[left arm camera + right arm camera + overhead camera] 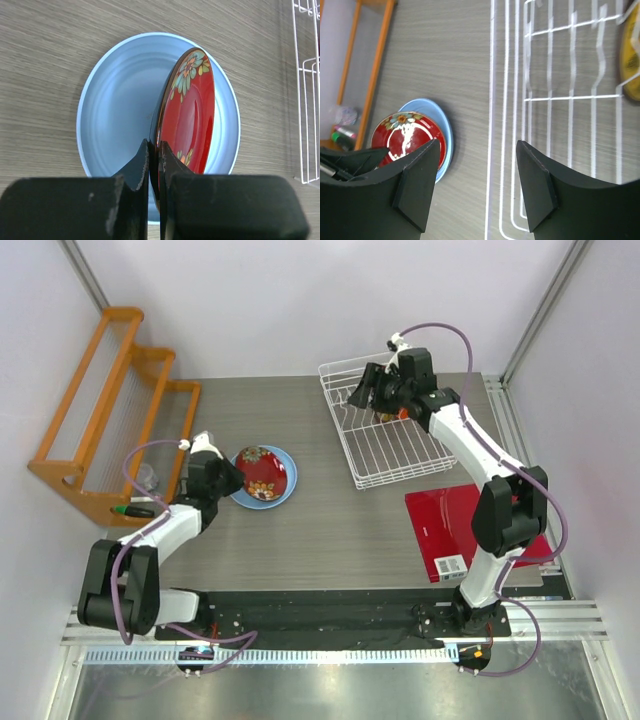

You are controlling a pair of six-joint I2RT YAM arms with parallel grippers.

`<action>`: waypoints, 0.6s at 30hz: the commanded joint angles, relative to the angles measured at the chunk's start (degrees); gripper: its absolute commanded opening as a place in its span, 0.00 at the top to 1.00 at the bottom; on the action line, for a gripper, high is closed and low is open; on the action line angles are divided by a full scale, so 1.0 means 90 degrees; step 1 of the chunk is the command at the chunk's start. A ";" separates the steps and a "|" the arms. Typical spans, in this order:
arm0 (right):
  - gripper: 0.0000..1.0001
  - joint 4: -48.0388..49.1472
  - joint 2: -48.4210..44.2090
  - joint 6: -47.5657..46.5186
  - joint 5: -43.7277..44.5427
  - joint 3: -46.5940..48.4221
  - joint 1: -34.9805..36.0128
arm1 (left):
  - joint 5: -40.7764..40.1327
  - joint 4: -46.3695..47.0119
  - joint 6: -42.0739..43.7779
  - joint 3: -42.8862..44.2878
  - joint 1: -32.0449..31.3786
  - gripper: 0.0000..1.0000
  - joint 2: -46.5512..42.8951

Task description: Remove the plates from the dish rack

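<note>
My left gripper (155, 147) is shut on the near rim of the dark red floral plate (192, 115) and holds it tilted over the light blue plate (117, 105), which lies flat on the table. In the top view they sit left of centre: gripper (228, 477), red plate (262, 473), blue plate (288, 486). My right gripper (477, 150) is open and empty above the left edge of the white wire dish rack (550, 97), also seen from above (358, 397). A yellow plate (631, 65) stands in the rack (395, 455). The orange plate is mostly hidden under my right wrist.
The orange wooden stepped rack (110, 410) stands at the far left with small items (135, 510) on its low shelf. A flat red rectangle (470, 525) with a white label lies right of the front, beside the right arm. White walls enclose the table.
</note>
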 commanded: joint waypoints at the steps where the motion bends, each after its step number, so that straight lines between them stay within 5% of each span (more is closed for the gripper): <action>1: 0.32 -0.0293 0.0171 -0.0413 0.0505 0.0675 -0.0197 | -0.0241 0.0552 0.0093 0.0282 0.0032 1.00 0.0140; 4: 0.32 -0.0488 0.0512 -0.0608 0.0973 0.1026 -0.0324 | -0.0261 0.0572 0.0132 0.0340 0.0023 0.99 0.0335; 9: 0.32 -0.0976 0.1196 -0.0989 0.2106 0.1856 -0.0373 | -0.0368 0.0601 0.0219 0.0340 0.0032 0.77 0.0463; 18: 0.32 -0.1241 0.1968 -0.1439 0.3043 0.2619 -0.0383 | -0.0398 0.0407 0.0288 0.0379 0.0032 0.59 0.0463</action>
